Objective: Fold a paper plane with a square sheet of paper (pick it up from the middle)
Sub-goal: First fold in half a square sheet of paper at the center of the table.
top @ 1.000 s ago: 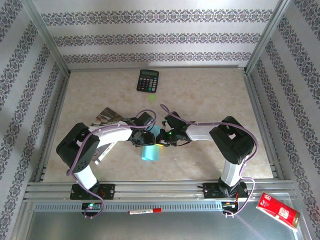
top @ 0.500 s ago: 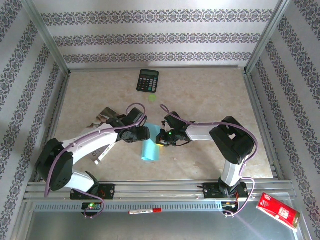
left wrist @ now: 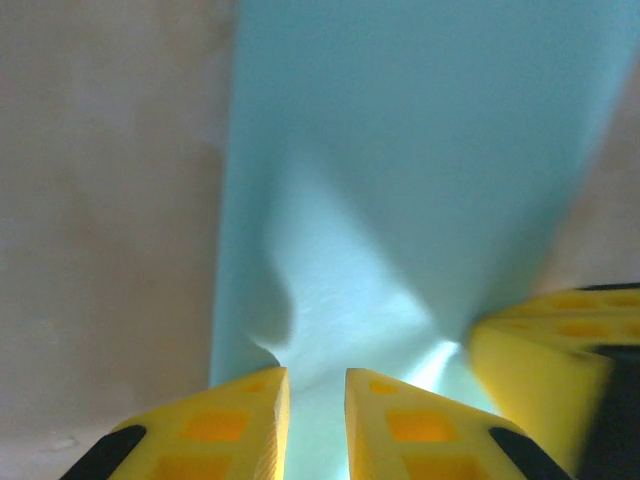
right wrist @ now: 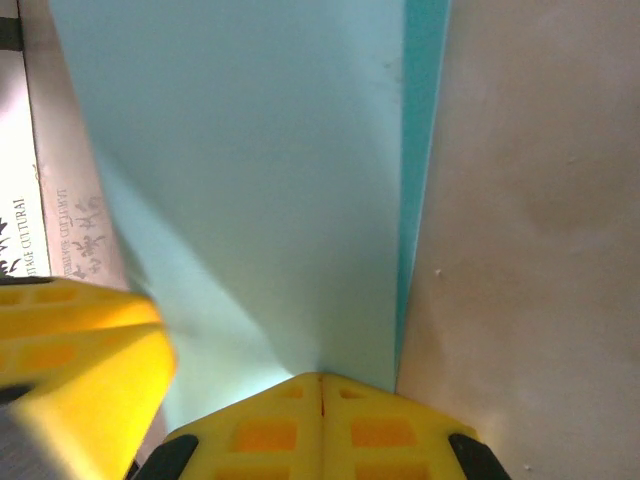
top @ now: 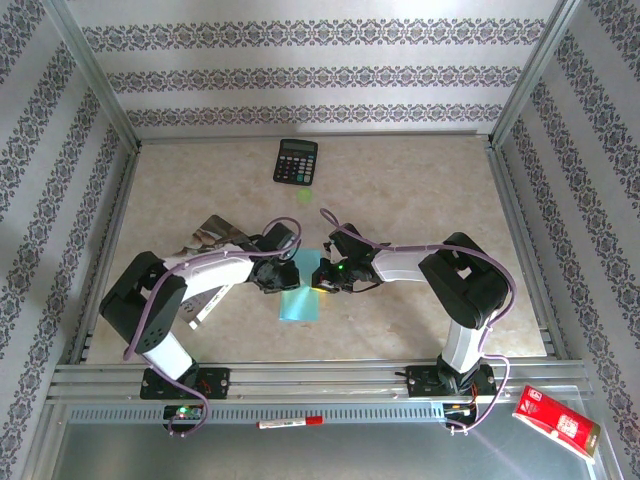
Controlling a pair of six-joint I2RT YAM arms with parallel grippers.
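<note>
Top view: black calculator (top: 296, 160) seen at far side of table (top: 420, 200); printed booklet (top: 208, 236) partly covered by left arm (top: 215, 272); folded square sheet of paper (top: 300, 300) located mid-table between left gripper (top: 286, 279) and right gripper (top: 322, 282)

Left wrist: fingers (left wrist: 235, 425) narrowly parted, sheet edge between them, grip cannot be told

Right wrist: fingers (right wrist: 270, 425) closed on sheet edge, booklet seen at left
</note>
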